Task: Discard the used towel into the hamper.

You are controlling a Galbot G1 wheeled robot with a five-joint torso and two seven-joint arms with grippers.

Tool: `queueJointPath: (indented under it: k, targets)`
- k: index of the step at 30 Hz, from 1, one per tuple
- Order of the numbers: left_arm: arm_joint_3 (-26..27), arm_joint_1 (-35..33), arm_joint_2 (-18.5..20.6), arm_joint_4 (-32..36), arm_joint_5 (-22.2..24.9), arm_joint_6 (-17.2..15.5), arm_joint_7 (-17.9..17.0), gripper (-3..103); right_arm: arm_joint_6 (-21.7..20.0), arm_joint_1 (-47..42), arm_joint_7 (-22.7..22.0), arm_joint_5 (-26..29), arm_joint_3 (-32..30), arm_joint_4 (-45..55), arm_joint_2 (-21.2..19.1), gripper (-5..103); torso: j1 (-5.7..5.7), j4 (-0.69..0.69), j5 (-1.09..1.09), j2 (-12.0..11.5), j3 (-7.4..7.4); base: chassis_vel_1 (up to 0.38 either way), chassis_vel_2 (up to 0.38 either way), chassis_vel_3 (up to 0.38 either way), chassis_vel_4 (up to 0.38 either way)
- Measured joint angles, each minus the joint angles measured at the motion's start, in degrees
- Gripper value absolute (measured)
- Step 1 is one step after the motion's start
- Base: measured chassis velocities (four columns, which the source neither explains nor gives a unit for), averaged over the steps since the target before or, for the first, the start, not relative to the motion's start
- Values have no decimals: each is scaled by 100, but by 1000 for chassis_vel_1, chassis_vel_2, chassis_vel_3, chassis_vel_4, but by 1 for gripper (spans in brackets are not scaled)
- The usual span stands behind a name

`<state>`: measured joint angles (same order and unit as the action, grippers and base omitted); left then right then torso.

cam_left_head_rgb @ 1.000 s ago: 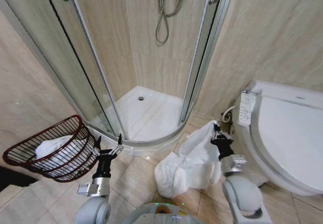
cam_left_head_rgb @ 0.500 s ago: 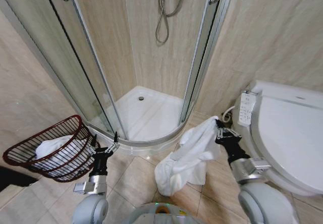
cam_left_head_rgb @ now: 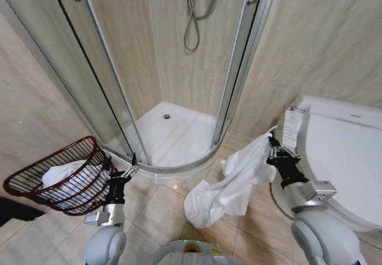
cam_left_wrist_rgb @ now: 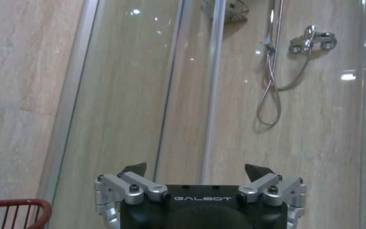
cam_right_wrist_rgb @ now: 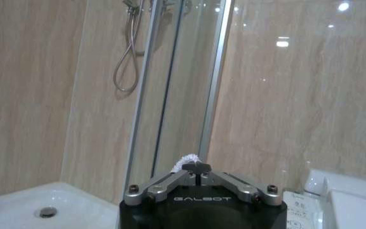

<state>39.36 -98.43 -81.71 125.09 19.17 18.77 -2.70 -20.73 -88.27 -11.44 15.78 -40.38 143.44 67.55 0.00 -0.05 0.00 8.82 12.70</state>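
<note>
Head view: our right gripper (cam_left_head_rgb: 273,147) clenches the towel (cam_left_head_rgb: 230,181) beside the toilet (cam_left_head_rgb: 340,157), well apart from the hamper (cam_left_head_rgb: 57,178). Our left gripper (cam_left_head_rgb: 118,168), fingers spread, waits beside that hamper. Carrying and dropping remain.

Lighting even and bright from overhead. Glare spots on the glossy wall tiles (cam_right_wrist_rgb: 285,71) and shower glass (cam_left_wrist_rgb: 132,95) (both wrist views). Head view bowed at edges; shadows soft.
</note>
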Motion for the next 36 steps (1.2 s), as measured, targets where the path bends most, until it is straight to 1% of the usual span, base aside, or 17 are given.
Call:
queueJointPath:
  k: [4, 5, 6, 7, 10, 11, 12, 13, 14, 15, 17, 20, 24, 27, 31, 36]
  targets:
    - [28, 15, 104, 3, 183, -13, 135, 100, -3, 106, 30, 128, -187, -14, -2, 0, 0, -1, -1, 0, 0, 0, 0, 0, 0]
    - [27, 18, 136, 7, 215, -14, 176, 100, 39, 158, 110, 154, -297, -111, -2, 0, 0, -1, -2, 0, 0, 0, 0, 0, 0]
    - [25, 21, 174, 13, 239, -16, 236, 100, 176, 222, 290, 176, -494, -342, -2, 0, 0, 0, -1, 0, 0, 0, 0, 0, 0]
    - [25, 21, 174, 13, 239, -16, 236, 100, 176, 222, 290, 176, -494, -342, -2, 0, 0, 0, -1, 0, 0, 0, 0, 0, 0]
    - [31, 45, 235, 48, 295, -34, 340, 100, 813, 339, 1001, 237, -1010, -1248, -68, 0, 0, 0, 1, 0, 0, 0, 0, 0, 0]
    - [36, 49, 242, 52, 306, -37, 354, 100, 893, 349, 1101, 270, -1080, -1378, -80, 0, 0, 0, 3, 0, 0, 0, 0, 0, 0]
    - [36, 49, 242, 52, 306, -37, 354, 100, 893, 349, 1101, 270, -1080, -1378, -80, 0, 0, 0, 3, 0, 0, 0, 0, 0, 0]
    - [60, 59, 260, 54, 331, -47, 390, 100, 1083, 362, 1390, 419, -1283, -1704, -114, 0, 0, -1, 4, 0, 0, 0, 0, 0, 0]
    - [67, 67, 268, 53, 338, -51, 407, 100, 1154, 357, 1517, 484, -1373, -1813, -119, 0, 0, 0, 3, 0, 0, 0, 0, 0, 0]
    - [67, 67, 268, 53, 338, -51, 407, 100, 1154, 357, 1517, 484, -1373, -1813, -119, 0, 0, 0, 3, 0, 0, 0, 0, 0, 0]
    - [59, 74, 278, 28, 340, -59, 435, 100, 1239, 257, 1674, 528, -1499, -1818, -80, 0, 0, 0, 2, 0, 0, 0, 0, 0, 0]
    - [-6, 83, 274, 17, 333, -86, 436, 100, 1197, 136, 1637, 541, -1496, -1580, -20, 0, 0, -1, -1, 0, 0, 0, 0, 0, 0]
    - [-115, 117, 241, 24, 282, -148, 423, 100, 1117, 28, 1585, 373, -1427, -1257, 39, 0, 0, -1, 0, 0, 0, 0, 0, 0, 0]
    - [-181, 124, 207, 101, 210, -218, 365, 100, 859, 4, 1356, 343, -1258, -906, 79, 0, 0, 0, -1, 0, 0, 0, 0, 0, 0]
    - [-217, 125, 192, 112, 144, -222, 278, 100, 739, -6, 1283, 270, -1101, -746, 134, 0, 0, 0, 0, 0, 0, 0, 0, 0, 0]
    - [-228, 95, 193, 165, 151, -258, 266, 100, 717, -32, 1255, 132, -988, -722, 212, 0, 0, 0, 1, 0, 0, 0, 0, 0, 0]
